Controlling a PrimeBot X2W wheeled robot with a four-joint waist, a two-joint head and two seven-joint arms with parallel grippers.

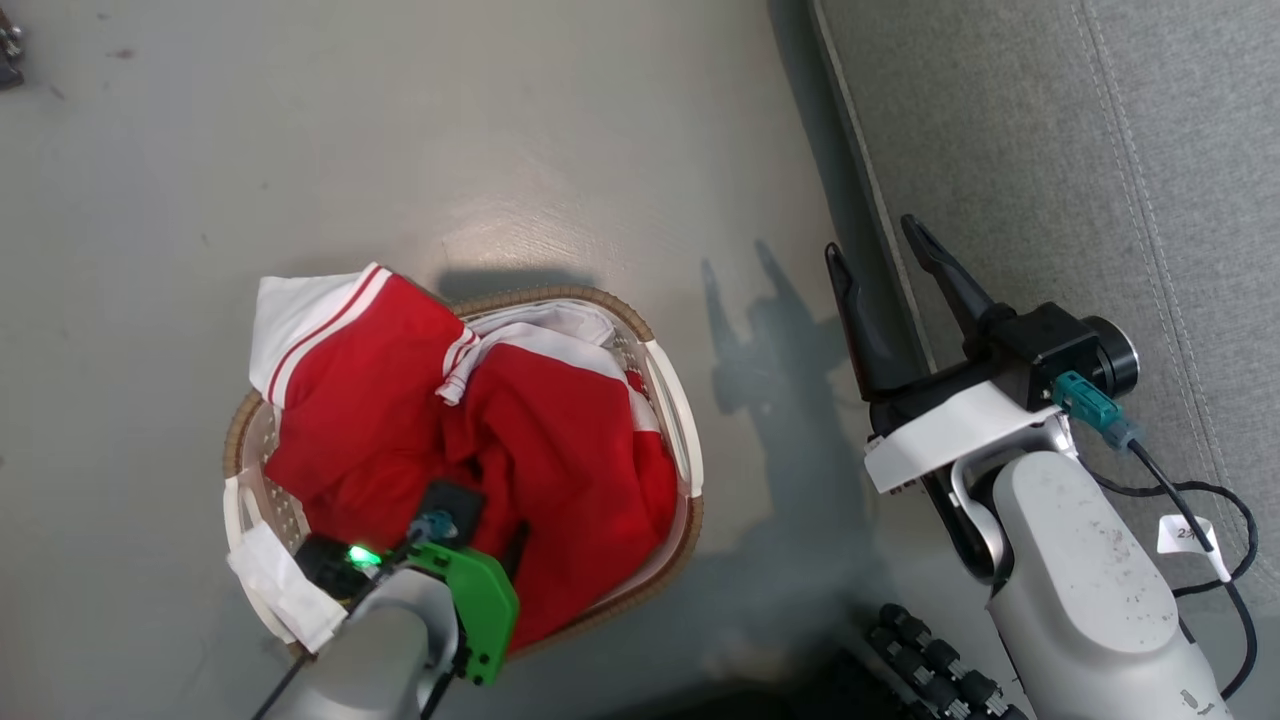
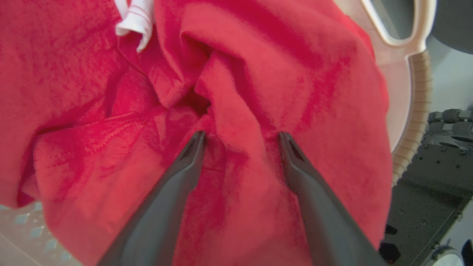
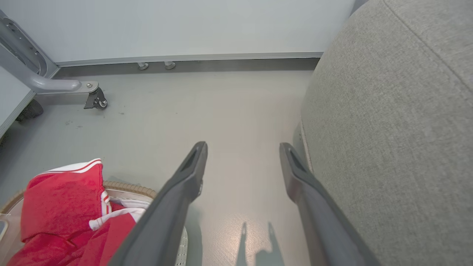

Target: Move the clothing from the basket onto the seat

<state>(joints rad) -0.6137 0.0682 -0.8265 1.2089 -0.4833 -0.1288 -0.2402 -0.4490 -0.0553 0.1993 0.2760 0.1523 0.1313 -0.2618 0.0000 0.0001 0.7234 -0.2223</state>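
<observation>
The red clothing (image 1: pixel 520 450) with white panels and striped trim is heaped in the cream basket (image 1: pixel 686 420), one sleeve hanging over the far rim. My left gripper (image 2: pixel 242 137) is down in the heap, open, its fingertips pressed into the red fabric (image 2: pixel 240 111) with a raised fold between them. In the head view its wrist with the green bracket (image 1: pixel 470 590) partly hides the fingers. My right gripper (image 1: pixel 885 255) hangs open and empty above the floor beside the edge of the grey seat (image 1: pixel 1100 150). The right wrist view shows the seat (image 3: pixel 399 129) to the right and the clothing (image 3: pixel 63 207) at lower left.
The grey floor (image 1: pixel 450 130) surrounds the basket. A grey metal frame leg with a caster (image 3: pixel 94 99) stands near the wall. My wheeled base (image 1: pixel 940 665) shows at the bottom, and a black cable with a tag (image 1: pixel 1190 535) loops by the right forearm.
</observation>
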